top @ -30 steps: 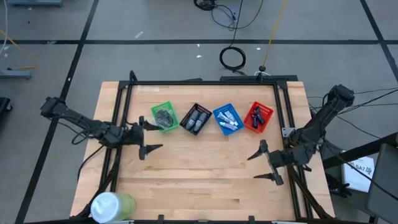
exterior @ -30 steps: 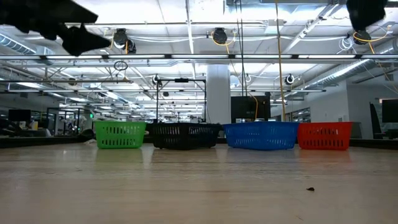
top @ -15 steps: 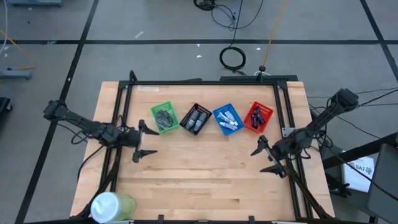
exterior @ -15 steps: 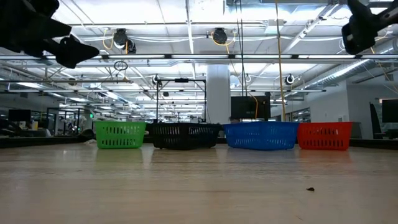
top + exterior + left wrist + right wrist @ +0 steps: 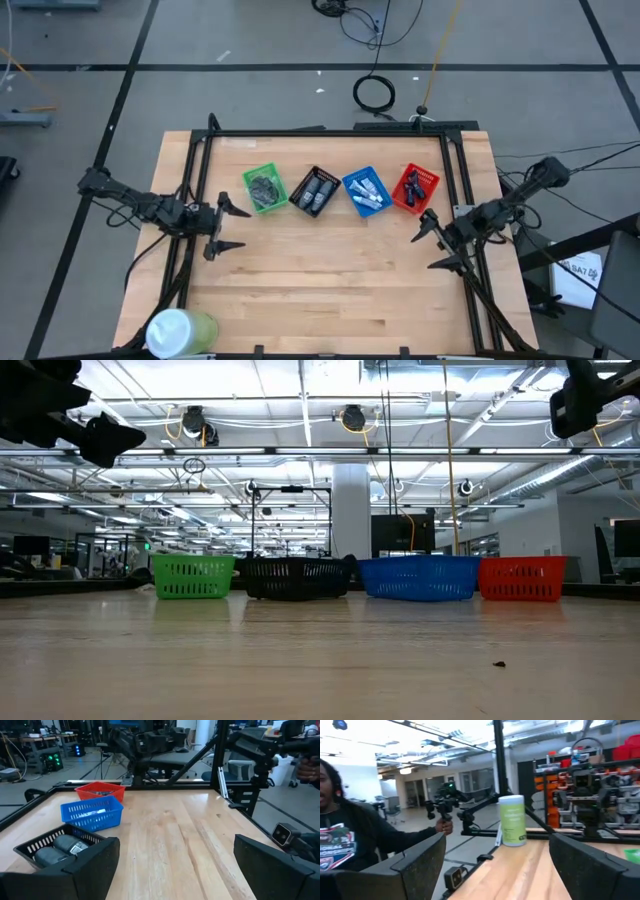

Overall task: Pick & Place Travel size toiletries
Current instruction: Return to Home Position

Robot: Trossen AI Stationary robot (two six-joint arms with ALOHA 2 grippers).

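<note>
Four small baskets stand in a row at the far middle of the table. The green basket (image 5: 264,188) holds dark grey bundles. The black basket (image 5: 315,190) (image 5: 55,847) holds two grey oval bottles. White-silver tubes lie in the blue basket (image 5: 364,192) (image 5: 92,812), and dark blue-purple pieces in the red basket (image 5: 415,188) (image 5: 100,791). My left gripper (image 5: 226,227) hovers open, left of and nearer than the green basket. My right gripper (image 5: 433,245) hovers open, nearer than the red basket by the right frame rail. Both grippers are above the table in the low view.
A large white-and-green cylinder (image 5: 180,332) (image 5: 512,826) stands at the near left corner. A black frame (image 5: 330,131) runs around the table's far, left and right sides. Bare wood (image 5: 320,270) lies between the grippers. A person (image 5: 350,840) holding a hand-held device shows beyond the table.
My right gripper has moved toward the table's far edge and turned a little, staying open. My left gripper has drifted slightly toward the left edge, also open. The baskets and what lies in them have stayed put.
</note>
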